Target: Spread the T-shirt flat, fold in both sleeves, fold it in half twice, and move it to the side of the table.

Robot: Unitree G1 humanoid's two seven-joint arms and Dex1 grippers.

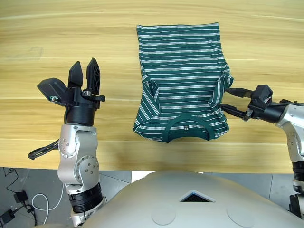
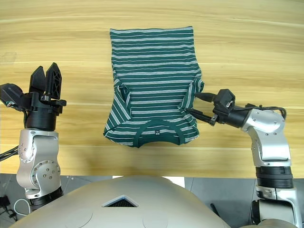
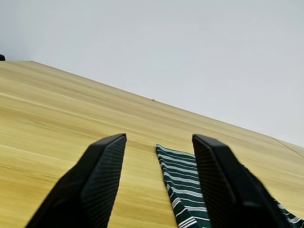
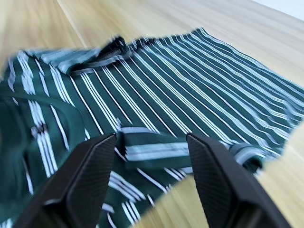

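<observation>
two wide stretches of bare wood flank the t-shirt (image 1: 183, 71), which lies mid-counter (image 1: 57, 38) with both sleeves folded in, collar toward the near edge and hem toward the far side. the collar sits near the counter's front edge. left arm stands upright, well apart from the shirt's left side; its pincer (image 1: 84, 71) points up, fingers spread, holding nothing. right arm comes in low from the right; its pincer (image 1: 227, 101) is released, fingers parted either side of the folded right sleeve at the shirt's edge.

Silver arms (image 1: 76, 152), black end effectors (image 1: 84, 63) (image 1: 224, 99)
</observation>
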